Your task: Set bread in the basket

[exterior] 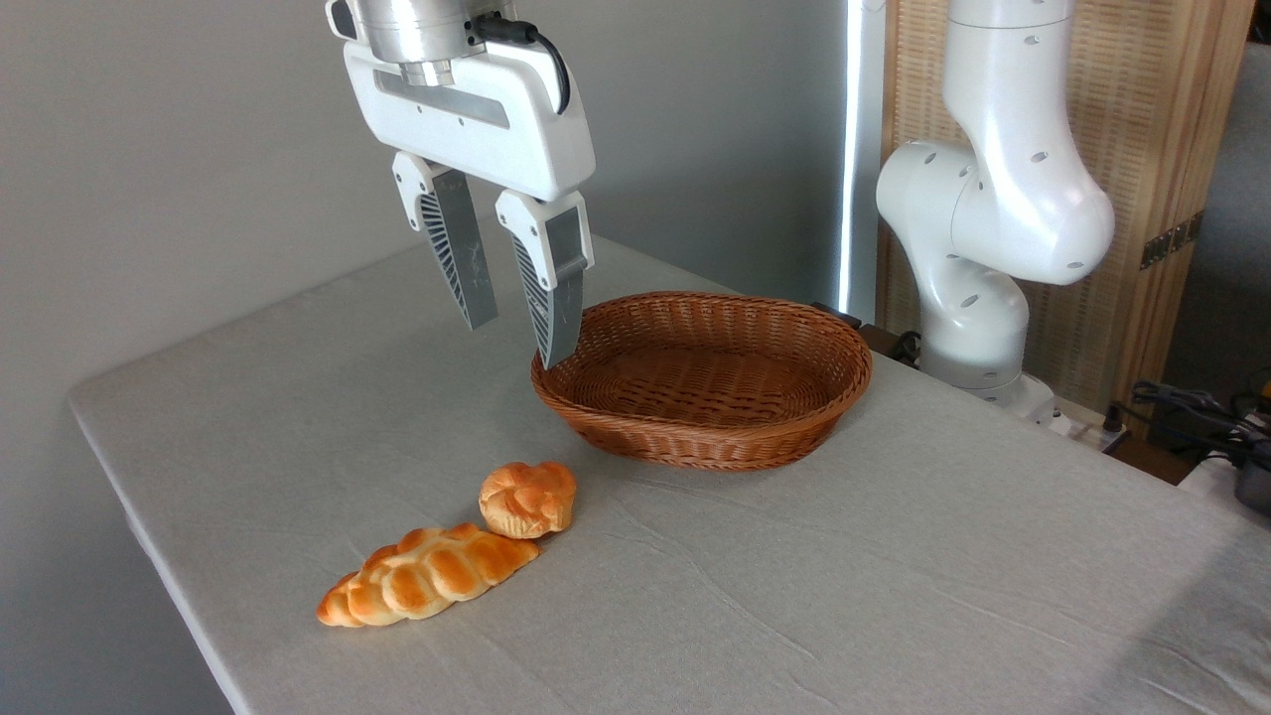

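Hanging above the table [298,417], the gripper [518,343] is pointing its two grey ribbed fingers [459,258] downward with a clear gap between them, and nothing is sitting in that gap. In the camera view the right-hand fingertip is overlapping the left rim of the basket [695,442], though whether it is actually over the rim or nearer the camera cannot be told. The basket, an oval of brown wicker, is standing empty on the grey cloth toward the back of the table, just in front of the white arm base [978,298]. The bread [527,499], a small golden knotted bun, is lying on the cloth well below the gripper and a little left of the basket's front edge, apart from it. A longer braided loaf [427,574] is resting just in front of the bun and to its left, its near end appearing to touch the bun. A slatted wooden screen [1152,149] is standing behind the arm.
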`<control>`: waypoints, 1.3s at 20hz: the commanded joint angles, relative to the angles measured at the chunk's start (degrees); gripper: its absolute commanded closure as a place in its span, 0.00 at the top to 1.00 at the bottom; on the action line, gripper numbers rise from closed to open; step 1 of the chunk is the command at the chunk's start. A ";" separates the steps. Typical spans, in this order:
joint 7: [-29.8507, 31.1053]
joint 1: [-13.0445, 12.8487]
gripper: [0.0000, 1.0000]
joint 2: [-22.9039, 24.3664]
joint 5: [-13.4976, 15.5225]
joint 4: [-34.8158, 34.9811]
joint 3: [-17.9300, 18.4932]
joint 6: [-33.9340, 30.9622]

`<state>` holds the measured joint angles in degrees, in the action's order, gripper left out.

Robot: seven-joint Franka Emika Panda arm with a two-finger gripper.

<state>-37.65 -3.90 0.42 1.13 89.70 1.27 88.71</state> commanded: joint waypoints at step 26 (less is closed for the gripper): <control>-0.15 -1.20 1.00 9.33 -0.60 16.91 -1.45 10.35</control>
<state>-37.64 -4.92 8.12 1.11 104.62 -0.44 97.66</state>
